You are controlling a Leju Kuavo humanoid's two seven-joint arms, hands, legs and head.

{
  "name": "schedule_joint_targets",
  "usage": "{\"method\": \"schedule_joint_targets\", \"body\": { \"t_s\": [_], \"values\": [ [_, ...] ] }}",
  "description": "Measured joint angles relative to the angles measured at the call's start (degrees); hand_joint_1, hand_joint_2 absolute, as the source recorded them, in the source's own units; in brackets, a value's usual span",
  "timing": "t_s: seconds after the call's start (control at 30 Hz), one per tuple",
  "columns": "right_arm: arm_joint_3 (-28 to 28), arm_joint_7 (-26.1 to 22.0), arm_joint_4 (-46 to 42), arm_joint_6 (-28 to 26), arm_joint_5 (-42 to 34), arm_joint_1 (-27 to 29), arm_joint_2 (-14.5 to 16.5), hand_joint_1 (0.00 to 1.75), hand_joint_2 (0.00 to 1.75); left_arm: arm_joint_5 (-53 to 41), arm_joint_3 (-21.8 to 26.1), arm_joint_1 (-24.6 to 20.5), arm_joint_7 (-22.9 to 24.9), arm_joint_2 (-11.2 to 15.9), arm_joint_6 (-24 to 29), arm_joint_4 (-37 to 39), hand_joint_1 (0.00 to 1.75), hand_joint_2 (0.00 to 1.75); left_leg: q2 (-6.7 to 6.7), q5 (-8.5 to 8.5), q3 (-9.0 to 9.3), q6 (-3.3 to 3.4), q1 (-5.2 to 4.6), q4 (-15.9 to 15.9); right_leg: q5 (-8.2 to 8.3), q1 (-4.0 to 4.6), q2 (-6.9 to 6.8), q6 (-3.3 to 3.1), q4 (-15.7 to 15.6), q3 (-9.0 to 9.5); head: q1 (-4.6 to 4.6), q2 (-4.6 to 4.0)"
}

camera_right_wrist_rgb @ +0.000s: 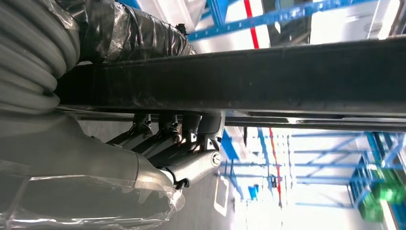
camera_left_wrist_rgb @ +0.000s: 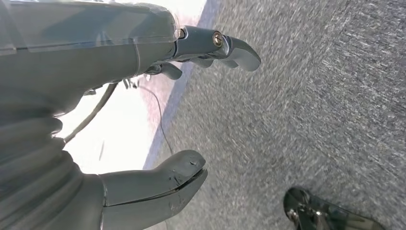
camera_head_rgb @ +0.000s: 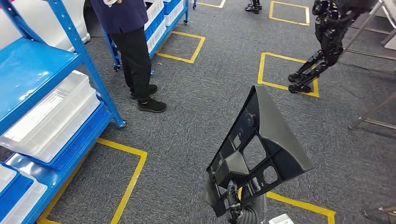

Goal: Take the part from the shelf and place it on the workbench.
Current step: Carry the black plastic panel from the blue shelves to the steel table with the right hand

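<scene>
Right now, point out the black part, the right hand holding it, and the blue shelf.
black part [camera_head_rgb: 275, 135], head view, on its solid sloping side panel.
right hand [camera_right_wrist_rgb: 179, 158], right wrist view, on the fingers curled on the part's edge.
blue shelf [camera_head_rgb: 28, 70], head view, on the upper deck.

One part, one person, two blue shelves.

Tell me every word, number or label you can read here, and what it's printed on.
There are none to read. The black part held by the right hand carries no visible lettering. The blue shelf and its clear bins are unmarked. The yellow floor squares are only tape outlines.
</scene>
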Motion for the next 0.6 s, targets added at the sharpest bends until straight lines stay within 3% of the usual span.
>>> {"method": "schedule_joint_targets", "body": {
  "t_s": [0.03,0.07,0.1,0.17,0.23,0.27,0.33,0.4,0.47,0.5,0.53,0.57,0.6],
  "values": [
    [-0.1,0.0,0.2,0.0,0.0,0.0,0.0,1.75,1.75,0.0,0.1,0.1,0.0,0.0,0.0,0.0,0.0,1.75,0.86,-0.01,-0.06,-0.02,-0.03,0.0,-0.51,-0.27,-0.31,0.22,2.1,-0.87,0.0,0.0],
    [-0.2,0.0,0.4,0.1,0.0,0.0,0.1,1.75,1.75,0.0,0.1,0.1,0.0,0.0,0.0,0.0,0.0,1.75,1.67,-0.05,-0.07,-0.07,-0.03,0.1,0.05,-0.5,-0.53,0.37,2.1,-0.66,0.01,0.0],
    [-0.4,0.0,0.6,0.1,0.0,0.0,0.2,1.75,1.75,0.0,0.2,0.0,0.0,0.0,0.0,0.0,0.0,1.75,2.43,-0.1,-0.02,-0.16,-0.03,0.1,1.61,-0.64,-0.95,0.4,-0.5,0.89,0.01,0.0],
    [-0.6,0.0,0.8,0.2,0.1,0.0,0.3,1.75,1.75,0.0,0.2,-0.1,0.0,0.0,0.0,0.0,0.0,1.75,3.71,-0.26,0.26,-0.46,-0.08,0.1,4.68,-0.5,-2.88,0.13,-8.5,5.46,0.01,0.0],
    [-0.7,0.0,1.0,0.2,0.2,0.0,0.5,1.75,1.75,-0.1,0.3,-0.2,0.0,-0.1,0.0,0.0,0.0,1.75,4.67,-0.39,0.48,-1.03,-0.18,0.0,5.67,0.06,-4.39,-0.46,-13.1,7.78,0.01,0.0],
    [-0.8,0.0,1.2,0.3,0.4,0.0,0.6,1.75,1.75,-0.1,0.3,-0.3,0.0,-0.1,0.0,0.0,0.0,1.75,5.15,-0.41,0.56,-1.39,-0.19,0.0,5.52,0.38,-4.43,-0.76,-13.6,7.75,0.0,0.0],
    [-1.0,0.0,1.4,0.4,0.7,0.0,0.8,1.75,1.75,-0.1,0.3,-0.5,0.0,-0.2,0.0,0.0,0.0,1.75,5.9,-0.59,0.87,-2.12,-0.05,-0.1,5.94,0.42,-3.13,-1.43,-14.0,7.65,-0.02,0.0],
    [-1.1,0.0,1.6,0.6,0.8,0.0,1.1,1.75,1.75,-0.1,0.3,-0.5,0.0,-0.2,0.0,0.0,0.0,1.75,3.85,-2.28,0.13,-2.53,0.12,2.1,6.49,0.17,-1.91,-2.32,-14.8,7.95,-0.02,0.0],
    [-1.2,0.0,1.8,0.7,0.9,0.0,1.3,1.75,1.75,-0.1,0.3,-0.3,0.0,-0.2,0.0,0.0,0.0,1.75,0.47,-5.98,-3.01,-2.58,0.19,8.8,6.81,0.2,-0.66,-2.96,-15.1,7.94,-0.02,0.0],
    [-1.2,0.0,2.0,0.8,0.9,-0.1,1.3,1.75,1.75,-0.1,0.3,-0.2,0.0,-0.3,0.0,0.0,0.0,1.75,-0.37,-7.59,-4.93,-2.58,0.2,12.6,6.84,0.36,0.09,-3.11,-15.0,7.78,-0.03,0.0],
    [-1.3,0.0,2.1,0.8,0.9,-0.1,1.4,1.75,1.75,-0.1,0.3,-0.1,0.0,-0.3,0.0,0.0,0.0,1.75,-0.74,-8.26,-6.37,-2.58,0.18,15.3,6.85,0.51,0.95,-3.19,-14.9,7.66,-0.03,0.0],
    [-1.4,0.0,2.2,0.8,0.9,-0.1,1.4,1.75,1.75,-0.1,0.3,0.0,0.1,-0.3,0.0,0.0,0.0,1.75,-0.88,-7.7,-6.86,-2.54,0.17,16.0,6.84,0.63,1.85,-3.23,-14.6,7.55,-0.03,0.0],
    [-1.4,0.0,2.3,0.9,0.9,-0.1,1.5,1.75,1.75,-0.1,0.3,0.0,0.1,-0.2,0.0,0.0,0.0,1.75,-1.05,-6.07,-6.33,-2.45,0.17,14.5,6.79,0.68,2.77,-3.21,-14.3,7.44,-0.04,0.0]
  ]
}}
